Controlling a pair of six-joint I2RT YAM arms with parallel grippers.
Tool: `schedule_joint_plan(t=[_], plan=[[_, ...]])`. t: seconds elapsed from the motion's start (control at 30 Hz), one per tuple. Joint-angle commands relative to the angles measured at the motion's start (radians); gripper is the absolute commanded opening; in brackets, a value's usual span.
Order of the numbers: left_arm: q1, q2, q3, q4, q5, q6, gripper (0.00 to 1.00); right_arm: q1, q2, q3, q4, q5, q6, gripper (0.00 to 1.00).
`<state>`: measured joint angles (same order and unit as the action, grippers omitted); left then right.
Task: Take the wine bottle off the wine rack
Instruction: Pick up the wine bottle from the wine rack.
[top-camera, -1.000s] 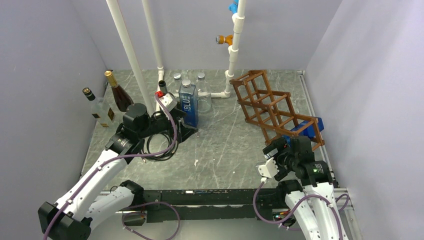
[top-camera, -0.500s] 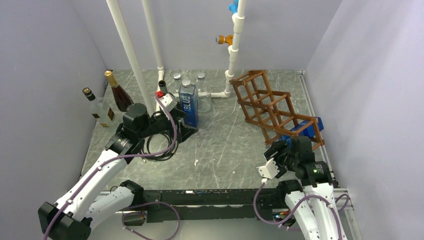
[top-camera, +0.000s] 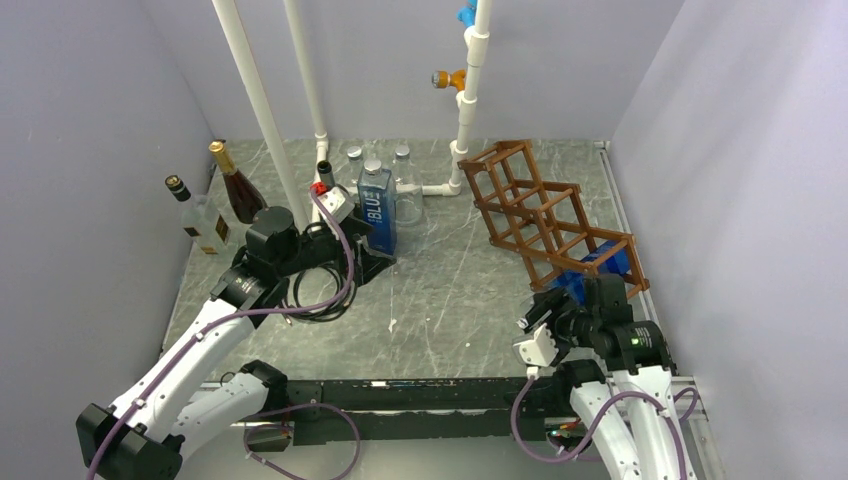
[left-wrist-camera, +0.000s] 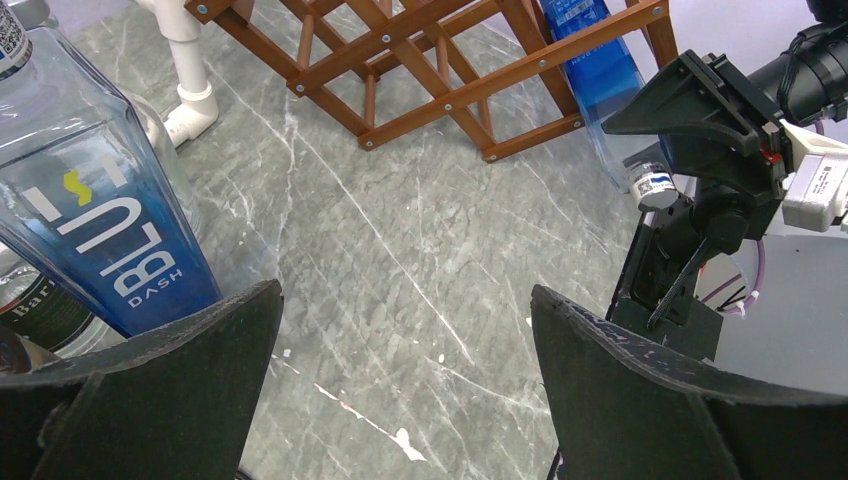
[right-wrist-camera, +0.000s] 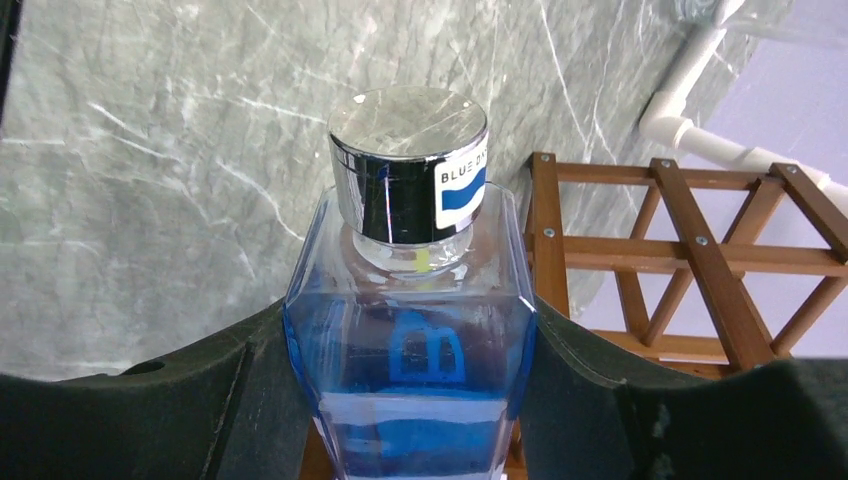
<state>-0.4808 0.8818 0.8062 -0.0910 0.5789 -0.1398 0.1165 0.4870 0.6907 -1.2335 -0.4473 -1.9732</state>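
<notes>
Grey marbled bench (top-camera: 440, 300): carries everything in view.
Clear bottle (top-camera: 197, 218): dark cap, upright by the left wall.
Brown bottle (top-camera: 236, 188): gold foil top, upright just beside the clear one.
Left gripper (left-wrist-camera: 405, 293): jaws spread wide with nothing between them, high over bare bench.
BLU DASH bottle (top-camera: 377, 208): blue, upright, just left of the left gripper in its wrist view.
White pipes (top-camera: 262, 110): rise from the back of the bench.
Wine rack (top-camera: 545, 215): reddish-brown wooden lattice, right of centre, running diagonally from the back toward the right arm.
Wine bottle (left-wrist-camera: 598, 75): blue glass with a silver cap, lying in the rack's nearest end cell, neck sticking out toward the right arm.
Right gripper (right-wrist-camera: 408, 335): clamped on the wine bottle's shoulders, one finger against each side below the cap.
</notes>
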Motion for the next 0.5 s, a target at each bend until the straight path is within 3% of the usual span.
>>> schedule_joint_plan(t=[0.0,0.27,0.47], plan=[[0.008,0.004,0.02,0.027,0.028,0.007,1.0,0.005,0.023,0.061,-0.044,-0.163,-0.055,0.31],[0.011,0.017,0.016,0.049,0.073,-0.002,0.99,0.005,0.049,0.082,-0.064,-0.272,0.0,0.29],[0.008,0.022,-0.03,0.172,0.19,-0.043,0.99,0.006,0.065,0.075,-0.041,-0.324,0.059,0.29]])
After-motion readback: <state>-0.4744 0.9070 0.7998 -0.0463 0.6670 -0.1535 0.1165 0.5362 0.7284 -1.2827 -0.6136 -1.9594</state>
